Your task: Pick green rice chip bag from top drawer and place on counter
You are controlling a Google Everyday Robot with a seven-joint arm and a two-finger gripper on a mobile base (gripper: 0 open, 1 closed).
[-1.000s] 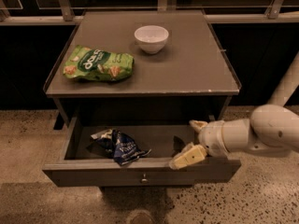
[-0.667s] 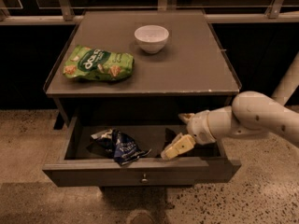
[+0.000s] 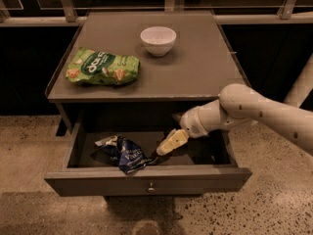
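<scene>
jaws apart in top drawer (image 3: 98, 182), nr green rice chip bag (image 3: 124, 154).

The white arm (image 3: 264, 111) reaches in from the right, wrist angled down-left. The gripper (image 3: 167, 135) hangs inside the top drawer (image 3: 146, 179), fingers spread apart.

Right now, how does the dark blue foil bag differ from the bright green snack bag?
The dark blue foil bag lies crumpled in the top drawer; the bright green snack bag lies flatter on the counter. The blue bag is smaller than the green bag. The hand is in the drawer beside the blue bag, far from the green bag. Both lie unheld.
</scene>
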